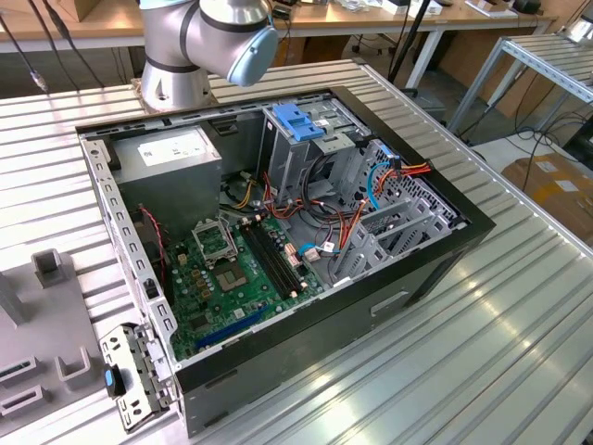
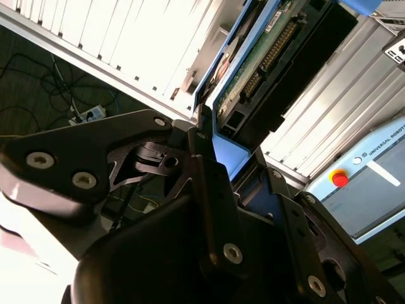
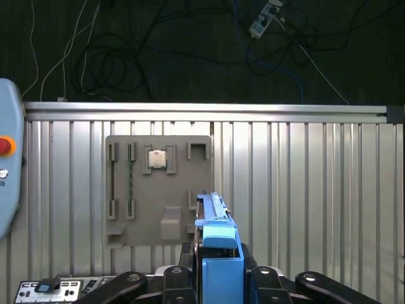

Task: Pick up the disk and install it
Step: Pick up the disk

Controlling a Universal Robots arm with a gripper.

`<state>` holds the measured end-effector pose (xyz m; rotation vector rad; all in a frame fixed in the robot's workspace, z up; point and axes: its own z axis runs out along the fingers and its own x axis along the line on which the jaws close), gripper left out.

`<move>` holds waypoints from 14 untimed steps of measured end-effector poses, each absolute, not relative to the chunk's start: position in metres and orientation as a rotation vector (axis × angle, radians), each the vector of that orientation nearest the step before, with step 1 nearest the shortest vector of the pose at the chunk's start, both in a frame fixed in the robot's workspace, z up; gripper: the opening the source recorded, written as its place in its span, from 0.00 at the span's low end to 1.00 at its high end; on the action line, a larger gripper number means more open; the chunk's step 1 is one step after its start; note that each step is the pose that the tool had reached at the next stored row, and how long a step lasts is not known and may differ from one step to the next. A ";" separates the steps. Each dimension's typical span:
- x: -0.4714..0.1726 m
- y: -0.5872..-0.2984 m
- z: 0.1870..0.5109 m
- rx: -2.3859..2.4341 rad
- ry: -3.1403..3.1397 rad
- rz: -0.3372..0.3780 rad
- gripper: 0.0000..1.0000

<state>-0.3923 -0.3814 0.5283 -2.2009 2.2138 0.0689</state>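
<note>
My gripper [image 3: 218, 263] is shut on the disk [image 3: 218, 237], which stands on edge between the black fingers [image 3: 262, 275] and shows its blue plastic side rail. In the second wrist view the disk [image 2: 266, 50] shows its green circuit board and blue rails, clamped between the gripper [image 2: 218, 155] fingers. It is held in the air, well above a grey fixture plate [image 3: 158, 190] on the ribbed table. In the exterior view the open computer case [image 1: 278, 232] lies on the table, with a metal cage topped in light-blue plastic [image 1: 296, 125] at its far side.
Inside the case are a grey power-supply box [image 1: 171, 153], a green motherboard [image 1: 232, 269] and loose red and blue cables [image 1: 389, 176]. The arm's base [image 1: 185, 46] stands behind the case. The fixture plate holds a small square chip [image 3: 158, 158]. Cables lie on the dark floor [image 3: 190, 50].
</note>
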 end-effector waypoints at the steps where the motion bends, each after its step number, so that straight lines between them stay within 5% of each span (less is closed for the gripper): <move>1: -0.391 -0.381 0.528 -2.201 2.214 0.069 0.37; 14: -0.380 -0.381 0.528 -2.201 2.214 0.069 0.37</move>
